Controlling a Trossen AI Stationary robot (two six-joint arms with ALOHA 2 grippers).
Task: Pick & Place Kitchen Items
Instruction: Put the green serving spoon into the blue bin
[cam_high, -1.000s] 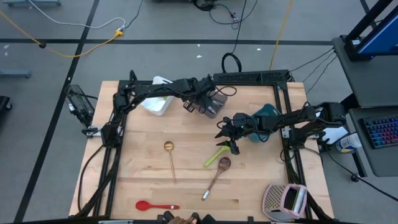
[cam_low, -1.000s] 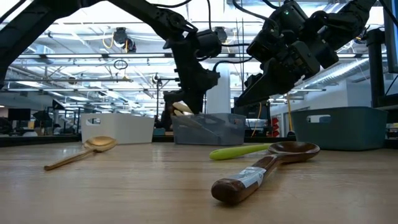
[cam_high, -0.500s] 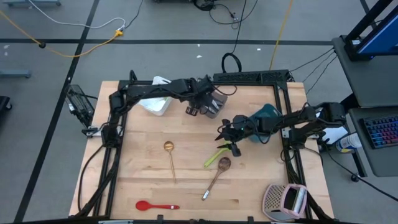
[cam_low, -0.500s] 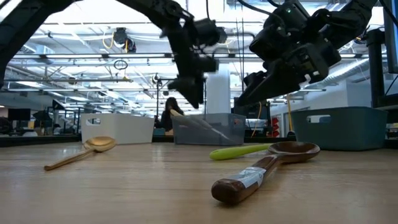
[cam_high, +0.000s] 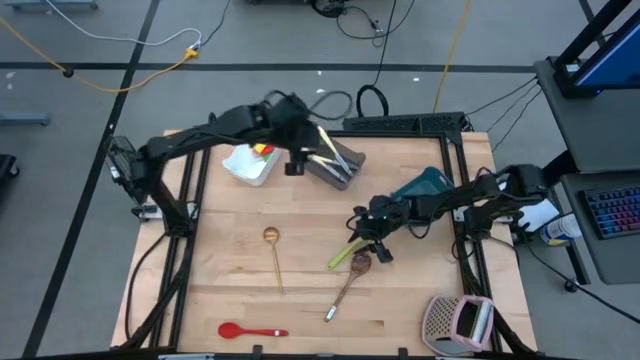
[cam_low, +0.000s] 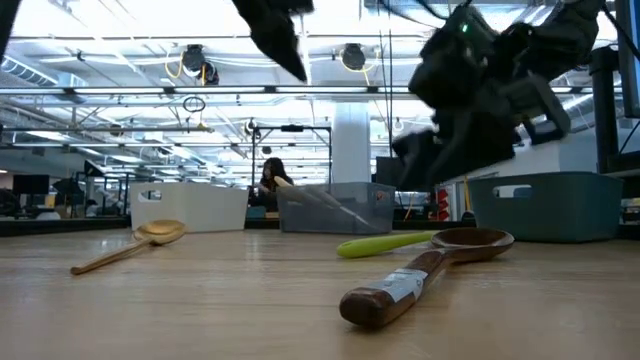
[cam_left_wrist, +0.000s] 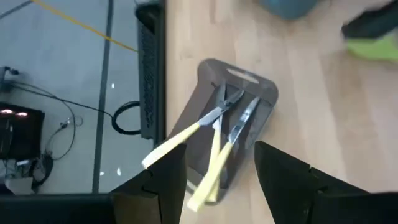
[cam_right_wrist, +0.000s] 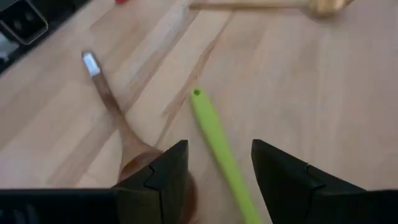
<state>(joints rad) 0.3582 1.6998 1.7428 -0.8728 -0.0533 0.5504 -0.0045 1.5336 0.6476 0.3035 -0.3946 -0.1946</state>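
My left gripper (cam_high: 295, 160) hangs open high above the table, beside the grey tub (cam_left_wrist: 233, 118), where three cream-handled knives (cam_left_wrist: 214, 140) lie with their handles sticking out over its rim. My right gripper (cam_right_wrist: 214, 168) is open, low over the table. Its fingers stand on either side of the lime spoon's (cam_right_wrist: 214, 134) handle, and I see no touch. The brown spoon (cam_high: 350, 280) lies flat right beside the lime spoon (cam_high: 343, 257). Nearer the left lie the gold ladle (cam_high: 272, 252) and the red spoon (cam_high: 252, 330).
A white tub (cam_high: 250, 165) with red and yellow utensils stands at the far left. A teal tub (cam_high: 425, 185) stands behind my right arm. A perforated grater (cam_high: 460, 320) with a pink side sits at the near right corner. Bare wood lies between the ladle and the spoons.
My left gripper has let go of a cream-handled knife, which now lies in the grey tub. It has then risen steeply and drawn back toward the table's far left, rolling as it went. My right gripper has sunk slightly toward the lime spoon.
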